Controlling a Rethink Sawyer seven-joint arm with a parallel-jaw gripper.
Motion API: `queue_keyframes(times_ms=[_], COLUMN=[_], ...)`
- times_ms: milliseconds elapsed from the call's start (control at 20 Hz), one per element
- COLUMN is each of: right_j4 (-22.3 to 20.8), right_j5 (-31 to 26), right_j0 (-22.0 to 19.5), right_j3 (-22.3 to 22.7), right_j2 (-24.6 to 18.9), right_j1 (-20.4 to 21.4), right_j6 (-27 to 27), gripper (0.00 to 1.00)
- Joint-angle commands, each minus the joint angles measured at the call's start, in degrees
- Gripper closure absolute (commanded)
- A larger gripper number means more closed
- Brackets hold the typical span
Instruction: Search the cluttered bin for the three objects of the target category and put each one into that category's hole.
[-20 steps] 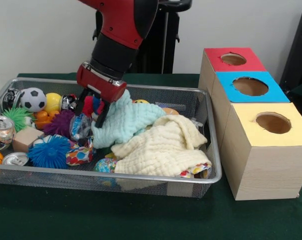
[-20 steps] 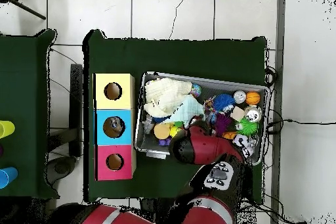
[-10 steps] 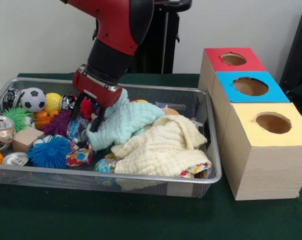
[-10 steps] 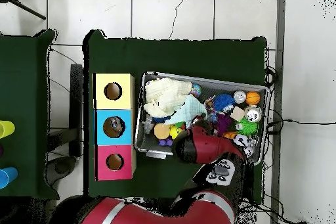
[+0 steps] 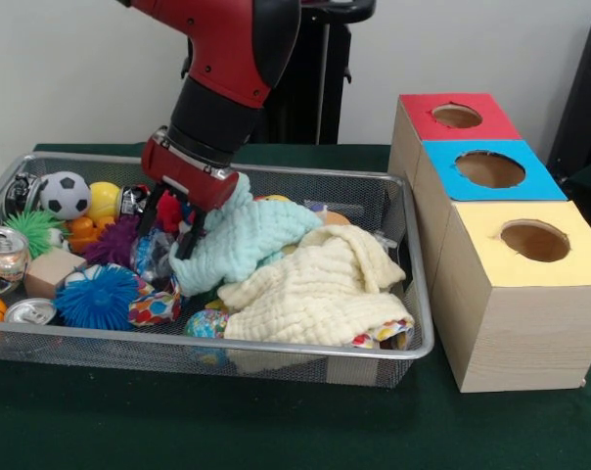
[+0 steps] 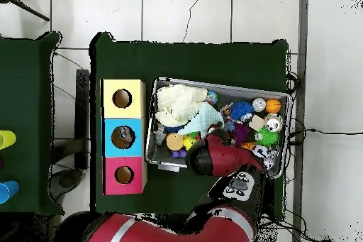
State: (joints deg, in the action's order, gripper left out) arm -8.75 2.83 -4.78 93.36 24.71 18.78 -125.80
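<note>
Claw (image 5: 171,227) of the red and black arm sits low in the wire mesh bin (image 5: 276,352), its dark fingers (image 5: 190,238) spread apart, with the pale mint cloth (image 5: 245,238) pressed against one of them (whether it is pinched I cannot tell). A cream muslin cloth (image 5: 320,289) lies beside it. Just left are a purple spiky ball (image 5: 117,242) and a blue spiky ball (image 5: 97,297). Three wooden boxes topped red (image 5: 456,116), blue (image 5: 489,168) and yellow (image 5: 533,241) stand on the green surface (image 5: 227,421) beside the bin.

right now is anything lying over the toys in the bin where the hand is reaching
Yes. The mint cloth is draped against the hand and over the toys beneath it, and the cream cloth covers the bin's end nearest the boxes.
</note>
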Motion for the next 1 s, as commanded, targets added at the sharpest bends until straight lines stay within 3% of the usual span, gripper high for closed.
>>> queue_keyframes(times_ms=[50,600,1000], right_j4=[2.25,1.21,0.70], right_j5=[-5.12,-15.79,-14.85], right_j0=[-2.22,-4.57,-5.44], right_j3=[-1.19,-1.09,-0.45], right_j2=[-5.22,-10.14,-11.12], right_j1=[2.03,9.00,7.37], right_j6=[-5.70,-1.39,-3.00], gripper=[0.00,0.00,0.00])
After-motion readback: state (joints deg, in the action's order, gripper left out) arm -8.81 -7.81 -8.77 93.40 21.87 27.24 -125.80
